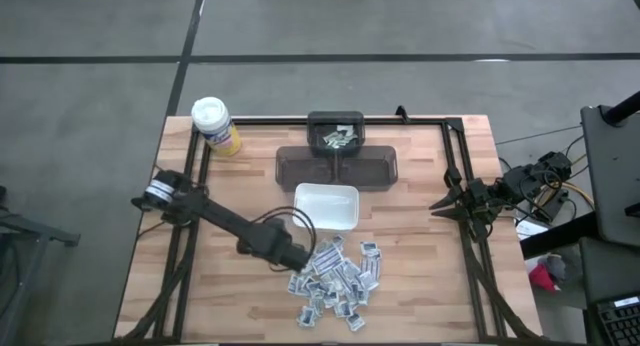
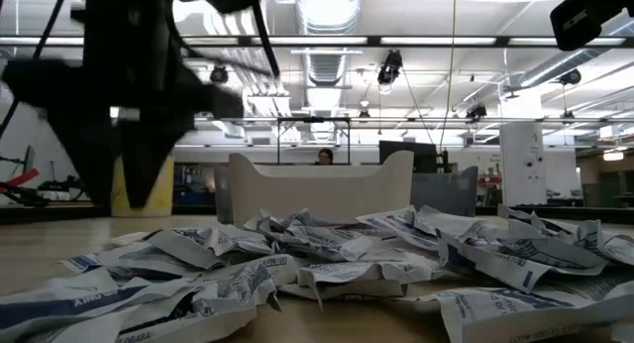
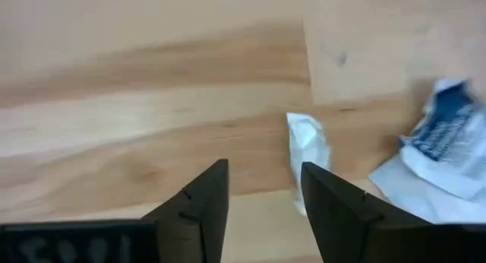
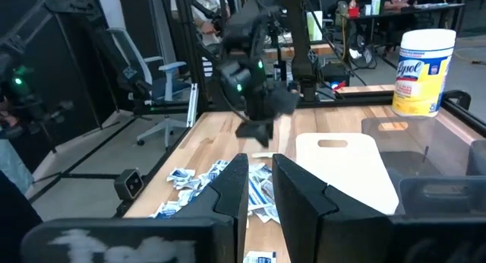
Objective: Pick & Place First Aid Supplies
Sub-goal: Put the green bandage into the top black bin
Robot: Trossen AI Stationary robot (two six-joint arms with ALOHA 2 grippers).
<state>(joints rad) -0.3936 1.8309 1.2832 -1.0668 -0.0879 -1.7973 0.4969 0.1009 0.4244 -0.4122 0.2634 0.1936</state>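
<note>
Left pincer (image 3: 262, 191) open, empty; packets (image 1: 335, 278) beside

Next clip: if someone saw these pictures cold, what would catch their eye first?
Most likely the heap of first aid packets scattered on the wooden table's near side, just in front of the empty white dish. Next, the left gripper, jaws open and empty, low at the heap's left edge. The right gripper waits at the table's right edge, while the yellow canister stands at the far left corner.
</note>
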